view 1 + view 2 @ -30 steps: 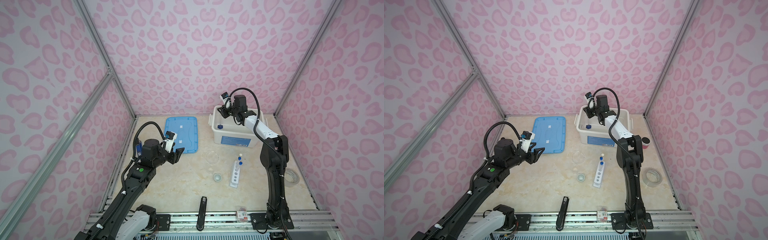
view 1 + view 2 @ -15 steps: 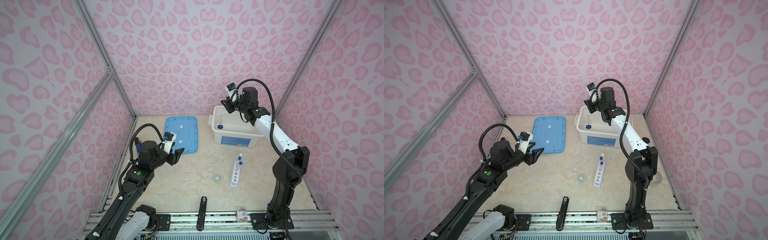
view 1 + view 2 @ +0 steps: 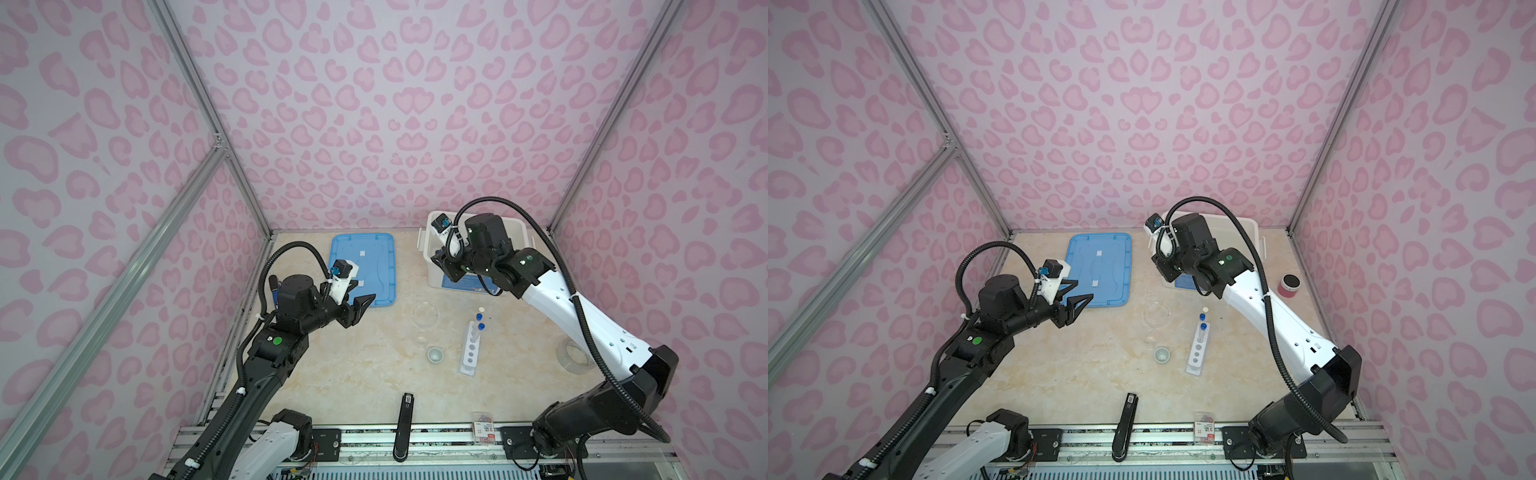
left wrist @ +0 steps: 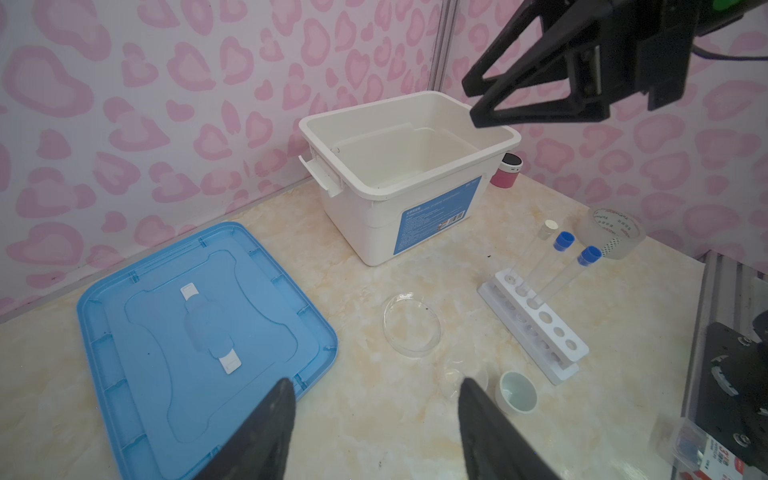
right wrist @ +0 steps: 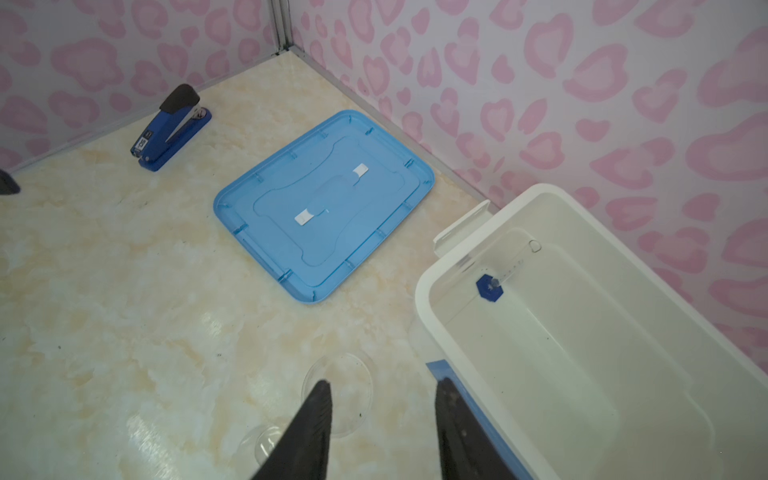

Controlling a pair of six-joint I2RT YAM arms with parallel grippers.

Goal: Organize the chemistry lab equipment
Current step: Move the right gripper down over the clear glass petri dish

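**Right pincer** (image 5: 382, 384). A second ago it hung over the white bin (image 4: 365, 224). Now it stands off the bin's front corner, above the petri dish (image 4: 411, 324), jaws parted and empty.

**Blue-based cylinder** (image 5: 490, 289). It lies on its side inside the bin, centre right of the right wrist view. One piece appears stowed, and the dish is the likely next pick.

**Left pincer** (image 4: 374, 382). Released, empty, hovering over the blue lid (image 4: 199, 332) at its near corner. It has scarcely shifted.

**Still on the surface.** At the lower right of the left wrist view:
- rack (image 4: 536, 328) holding test tubes (image 4: 552, 270)
- pale cup (image 4: 517, 392)
- small clear vessel (image 4: 453, 376)

**Bystanders.**
- tape roll (image 4: 611, 232)
- pink can (image 4: 505, 172)
- stapler (image 5: 170, 129)

**In the way.** The bin wall is just beside the right pincer. The flat dish probably offers little edge to grasp.
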